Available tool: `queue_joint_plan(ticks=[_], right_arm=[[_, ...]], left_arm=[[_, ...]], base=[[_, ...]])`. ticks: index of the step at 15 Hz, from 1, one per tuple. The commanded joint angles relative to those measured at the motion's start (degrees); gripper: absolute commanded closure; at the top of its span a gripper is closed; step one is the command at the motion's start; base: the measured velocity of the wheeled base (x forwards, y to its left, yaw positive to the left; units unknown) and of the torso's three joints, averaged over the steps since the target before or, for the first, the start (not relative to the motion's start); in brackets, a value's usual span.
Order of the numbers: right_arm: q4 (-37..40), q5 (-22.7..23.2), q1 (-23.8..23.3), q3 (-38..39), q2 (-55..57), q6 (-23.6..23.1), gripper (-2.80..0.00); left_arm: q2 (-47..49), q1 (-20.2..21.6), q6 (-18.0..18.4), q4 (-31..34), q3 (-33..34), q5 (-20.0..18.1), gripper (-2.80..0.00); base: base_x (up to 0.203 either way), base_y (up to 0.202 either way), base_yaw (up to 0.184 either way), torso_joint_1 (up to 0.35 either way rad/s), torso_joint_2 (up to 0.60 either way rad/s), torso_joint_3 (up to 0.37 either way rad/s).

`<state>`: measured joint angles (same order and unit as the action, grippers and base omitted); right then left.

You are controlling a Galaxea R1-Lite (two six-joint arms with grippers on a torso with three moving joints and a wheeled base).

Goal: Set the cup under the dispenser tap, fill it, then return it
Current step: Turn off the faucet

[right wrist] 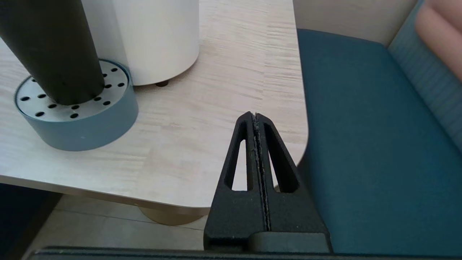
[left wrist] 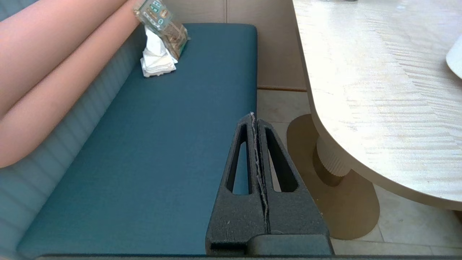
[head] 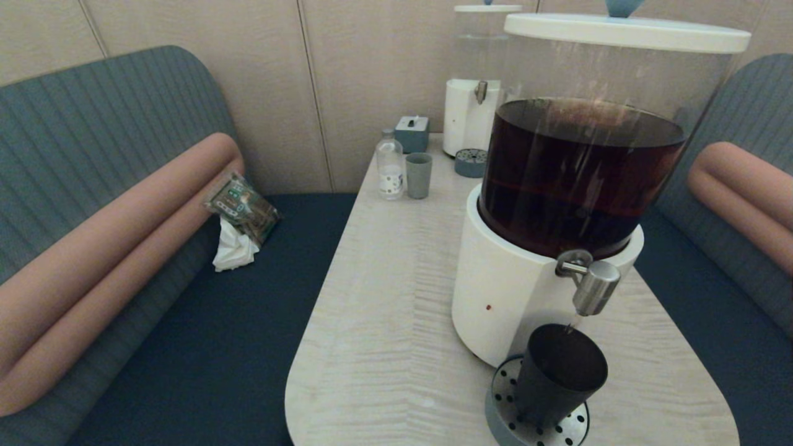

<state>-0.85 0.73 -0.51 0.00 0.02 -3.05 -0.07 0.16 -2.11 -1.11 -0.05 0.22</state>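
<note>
The matte black cup (head: 560, 375) stands on the round perforated drip tray (head: 505, 409), directly below the brushed-steel dispenser tap (head: 593, 285). A thin stream runs from the tap nozzle into the cup. The tap belongs to the big white-based dispenser (head: 508, 297) holding dark brown liquid. The right wrist view shows the cup (right wrist: 54, 50) on the drip tray (right wrist: 83, 126), with my right gripper (right wrist: 255, 115) shut and empty near the table's corner, apart from it. My left gripper (left wrist: 252, 115) is shut and empty, parked low beside the table over the bench seat. Neither arm shows in the head view.
At the table's far end stand a smaller clear-liquid dispenser (head: 471, 118), a grey-green cup (head: 419, 175), a small bottle (head: 389, 166) and a grey box (head: 412, 133). A tissue pack (head: 243, 207) lies on the left bench. Blue benches flank the table (head: 384, 322).
</note>
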Motion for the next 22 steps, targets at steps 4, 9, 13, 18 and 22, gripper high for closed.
queue_joint_plan(ticks=[4,9,13,18,22], right_arm=[[-0.12,-0.02,-0.02,0.35,-0.11,0.59,0.00],[-0.20,0.06,-0.02,0.35,-0.11,0.68,0.00],[-0.20,0.06,-0.02,0.35,-0.11,0.68,0.00],[-0.20,0.06,-0.02,0.35,-0.11,0.68,0.00],[-0.20,0.06,-0.02,0.35,-0.04,0.68,0.00]], left_arm=[[0.07,0.02,-0.09,-0.03,0.00,-0.08,0.00],[0.07,0.02,-0.09,-0.03,0.05,-0.01,0.00],[0.07,0.02,0.00,0.05,-0.04,-0.13,0.00],[0.07,0.02,-0.17,-0.29,-1.14,-0.22,0.00],[2.62,0.02,-1.88,2.62,-17.44,-2.89,0.00]], base=[[0.000,0.000,0.000,0.000,0.00,0.000],[0.000,0.000,0.000,0.000,0.00,0.000],[0.000,0.000,0.000,0.000,0.00,0.000],[0.000,0.000,0.000,0.000,0.00,0.000],[0.000,0.000,0.000,0.000,0.00,0.000]])
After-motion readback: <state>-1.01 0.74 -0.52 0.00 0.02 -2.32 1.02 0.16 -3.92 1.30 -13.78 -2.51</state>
